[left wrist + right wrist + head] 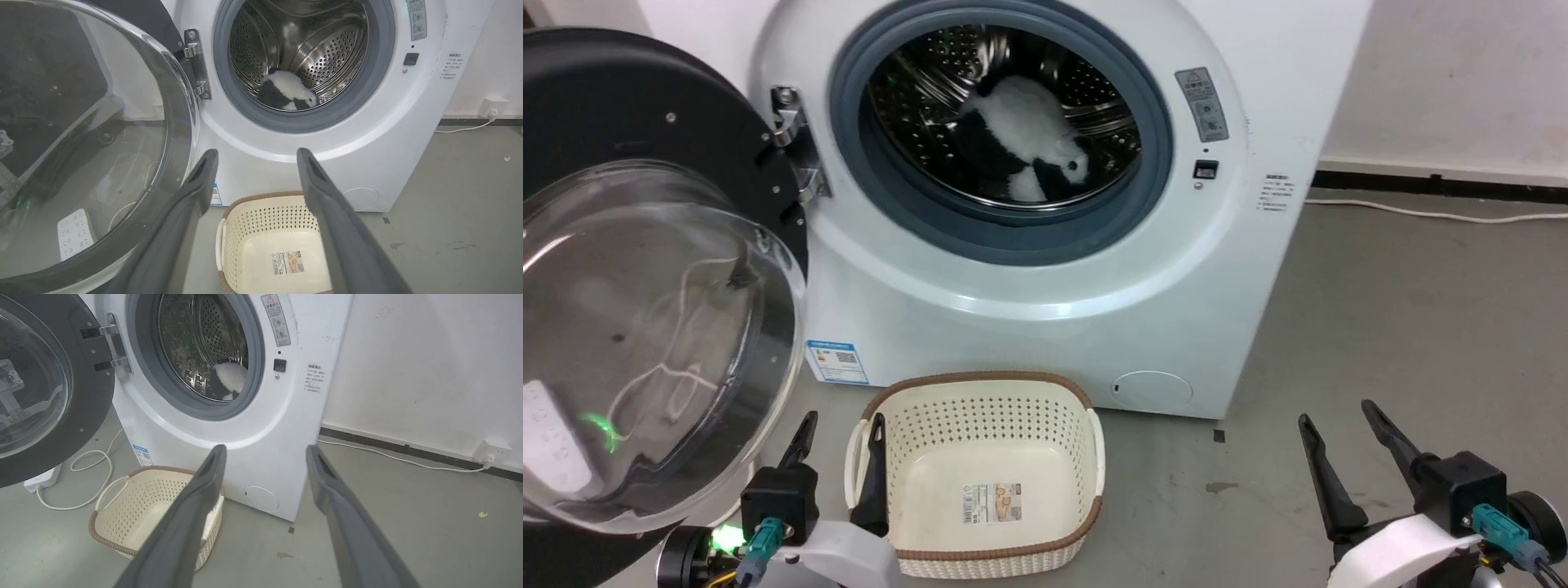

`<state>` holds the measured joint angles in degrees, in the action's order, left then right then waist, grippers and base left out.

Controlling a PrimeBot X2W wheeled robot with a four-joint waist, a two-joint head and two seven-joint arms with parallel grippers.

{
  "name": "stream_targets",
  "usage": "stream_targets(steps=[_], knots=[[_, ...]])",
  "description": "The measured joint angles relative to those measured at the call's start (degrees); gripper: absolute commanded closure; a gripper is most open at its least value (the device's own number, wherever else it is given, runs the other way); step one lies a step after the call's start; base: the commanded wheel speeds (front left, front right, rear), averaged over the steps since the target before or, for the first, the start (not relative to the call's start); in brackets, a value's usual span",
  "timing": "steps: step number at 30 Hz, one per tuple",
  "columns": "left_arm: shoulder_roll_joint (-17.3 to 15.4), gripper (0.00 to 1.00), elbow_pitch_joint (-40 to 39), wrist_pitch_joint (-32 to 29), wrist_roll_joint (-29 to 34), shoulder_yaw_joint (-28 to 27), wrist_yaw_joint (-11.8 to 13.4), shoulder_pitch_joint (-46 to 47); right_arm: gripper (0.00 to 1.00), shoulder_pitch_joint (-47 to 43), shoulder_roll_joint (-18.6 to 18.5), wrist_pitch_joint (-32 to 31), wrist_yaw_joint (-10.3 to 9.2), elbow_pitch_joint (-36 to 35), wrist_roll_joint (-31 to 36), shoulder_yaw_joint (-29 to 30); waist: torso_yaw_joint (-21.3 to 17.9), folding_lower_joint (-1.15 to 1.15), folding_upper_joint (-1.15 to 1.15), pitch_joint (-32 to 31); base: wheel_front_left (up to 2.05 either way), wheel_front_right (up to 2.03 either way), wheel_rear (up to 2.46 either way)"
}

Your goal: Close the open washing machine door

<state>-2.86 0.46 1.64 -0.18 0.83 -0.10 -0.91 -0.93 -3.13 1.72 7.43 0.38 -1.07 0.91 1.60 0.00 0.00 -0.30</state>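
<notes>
at the far left the door (pixel 645 310) stands swung wide on its hinge (pixel 796 151), with the glass bowl bulging toward the robot. its far edge is cut off by the head view's left side, so i cannot tell where a handle sits. just right of the door's lower rim hangs the left pincer (pixel 843 423), fingers apart, empty, not touching the door.

the step in hand looks like the approach, and this nearer arm seems the one to use. it should reach round to the black outer face, close to the free edge and away from the hinge, where a push turns the door most easily. pressing on the bowl side would only open it wider.

next comes the basket (pixel 980 377), empty on the floor just before the machine (pixel 1029 327). it lies near the door's arc, so the swing should be slow and watched for a snag.

in the drum the toy (pixel 1021 139) lies well behind the grey ring, so nothing looks likely to get trapped. finish with a firm press until the latch catches.

at the lower right the right pincer (pixel 1337 412) hangs with fingers apart, empty, well clear of the machine. it is best left there.
</notes>
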Motion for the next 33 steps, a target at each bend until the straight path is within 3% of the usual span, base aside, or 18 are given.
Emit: stream_targets(steps=[33], knots=[[-0.03,0.00,-1.05,4.50,-0.60,0.90,1.52,-1.84,0.00,0.82,0.01,4.47,0.00,2.91,-0.43,-5.08,11.20,0.00,0.00,0.09,0.00,0.00,0.00]])
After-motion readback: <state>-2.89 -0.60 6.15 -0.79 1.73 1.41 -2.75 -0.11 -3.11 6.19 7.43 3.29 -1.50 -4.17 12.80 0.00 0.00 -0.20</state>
